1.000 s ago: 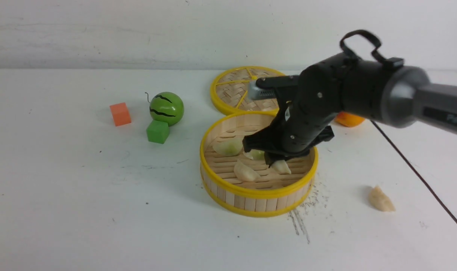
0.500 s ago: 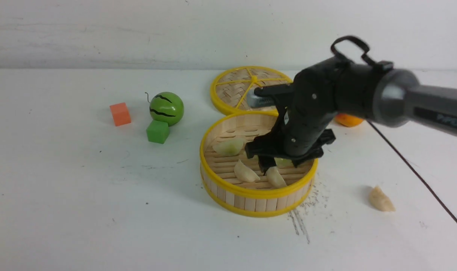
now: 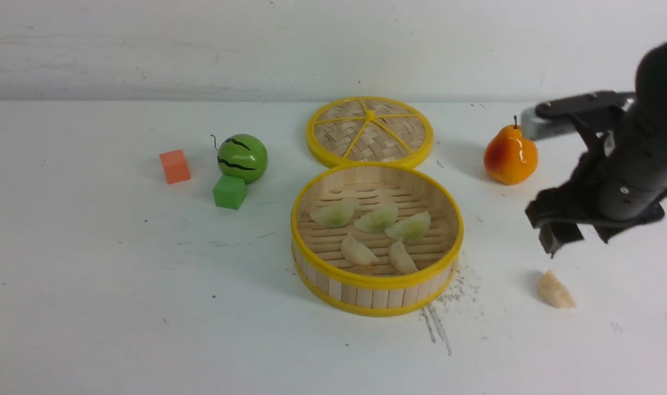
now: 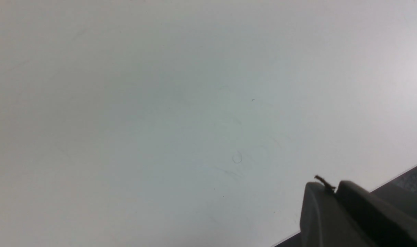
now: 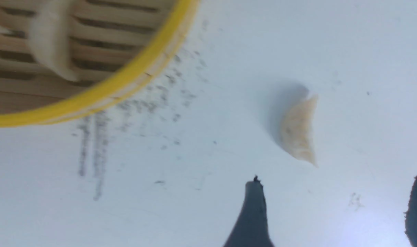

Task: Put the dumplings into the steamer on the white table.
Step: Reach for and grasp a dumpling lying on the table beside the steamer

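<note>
The steamer (image 3: 377, 282) stands mid-table and holds three pale green dumplings (image 3: 377, 219) and two cream dumplings (image 3: 358, 251). A third cream dumpling (image 3: 554, 290) lies on the white table (image 3: 119, 285) to the steamer's right; it also shows in the right wrist view (image 5: 298, 132). My right gripper (image 3: 577, 237) hovers open and empty just above and behind that dumpling; its fingertips (image 5: 254, 192) are wide apart. My left gripper (image 4: 333, 190) is shut and empty over bare table near the edge, not seen in the front view.
The flat woven lid (image 3: 369, 131) lies behind the steamer. An orange pear (image 3: 510, 157) stands behind my right gripper. A toy watermelon (image 3: 243, 158), a green cube (image 3: 230, 192) and an orange cube (image 3: 175, 166) sit to the left. Dark scuffs (image 3: 437, 323) mark the table.
My right gripper let go of a cream dumpling in the steamer, then rose and swung right to hover over the dumpling on the table.
</note>
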Robot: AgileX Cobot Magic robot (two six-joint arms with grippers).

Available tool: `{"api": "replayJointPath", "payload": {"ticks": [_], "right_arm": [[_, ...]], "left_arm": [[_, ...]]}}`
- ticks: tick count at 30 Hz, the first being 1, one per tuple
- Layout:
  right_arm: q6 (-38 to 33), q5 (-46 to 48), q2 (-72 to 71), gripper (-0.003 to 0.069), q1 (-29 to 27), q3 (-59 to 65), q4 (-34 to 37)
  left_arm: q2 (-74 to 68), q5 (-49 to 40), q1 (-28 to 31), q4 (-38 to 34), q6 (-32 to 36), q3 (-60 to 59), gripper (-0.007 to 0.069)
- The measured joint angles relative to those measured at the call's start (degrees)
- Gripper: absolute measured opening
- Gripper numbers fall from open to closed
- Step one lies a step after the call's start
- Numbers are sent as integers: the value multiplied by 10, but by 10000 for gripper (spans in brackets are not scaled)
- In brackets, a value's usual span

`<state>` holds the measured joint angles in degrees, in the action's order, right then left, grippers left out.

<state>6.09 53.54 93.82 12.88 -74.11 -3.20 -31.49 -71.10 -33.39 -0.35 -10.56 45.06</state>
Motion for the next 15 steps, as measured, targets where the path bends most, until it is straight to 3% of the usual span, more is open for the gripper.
{"api": "replayJointPath", "payload": {"ticks": [6, 15], "right_arm": [[-50, -93, 55, 545, -50, 48, 43], [-84, -143, 148, 530, -51, 49, 72]], "left_arm": [[0, 2, 0, 0, 0, 0, 52], [0, 2, 0, -25, 0, 0, 55]]}}
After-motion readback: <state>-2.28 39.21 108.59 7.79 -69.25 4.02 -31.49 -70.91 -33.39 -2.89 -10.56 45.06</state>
